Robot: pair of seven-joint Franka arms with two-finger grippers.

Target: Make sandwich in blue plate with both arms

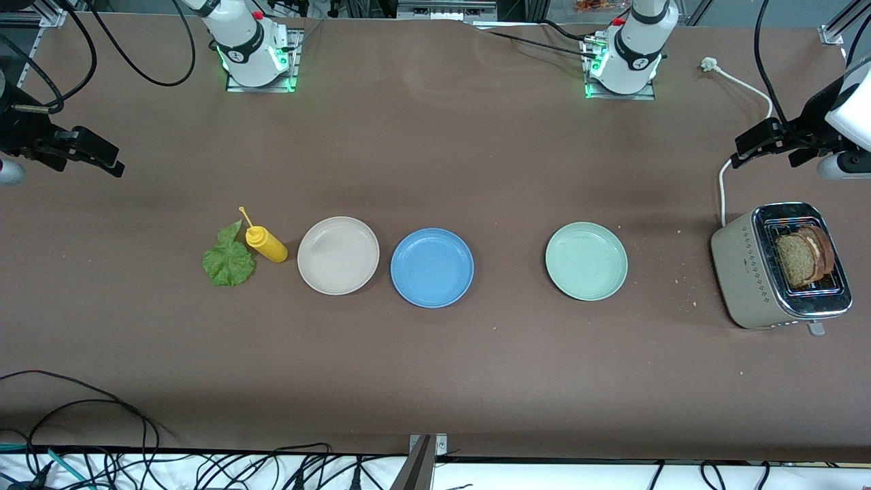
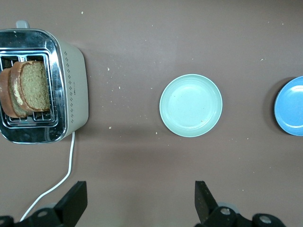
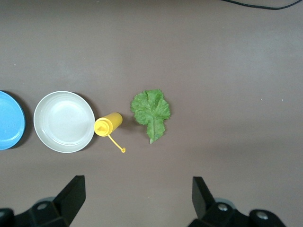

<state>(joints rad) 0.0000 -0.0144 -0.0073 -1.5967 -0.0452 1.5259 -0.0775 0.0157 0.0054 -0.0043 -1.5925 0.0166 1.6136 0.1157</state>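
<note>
1. The round medium-blue plate [image 1: 432, 267] is seen bare at mid-table, between a beige round plate [image 1: 338, 255] and a pale green round plate [image 1: 586, 260].
2. Two brown wholegrain bread slices [image 1: 805, 256] stand in a beige toaster [image 1: 748, 269].
3. A crinkled green lettuce leaf [image 1: 228, 258] lies beside a yellow squeeze bottle [image 1: 266, 243], possibly touching.
4. The left gripper [image 2: 139, 203] and right gripper [image 3: 137, 198] are held wide apart, empty, above the table's ends.

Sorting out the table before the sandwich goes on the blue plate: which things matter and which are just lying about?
Needed: blue plate, bread slices standing in the toaster, lettuce leaf, left gripper and right gripper, both open.

Lying about: beige plate, pale green plate, yellow squeeze bottle.
</note>
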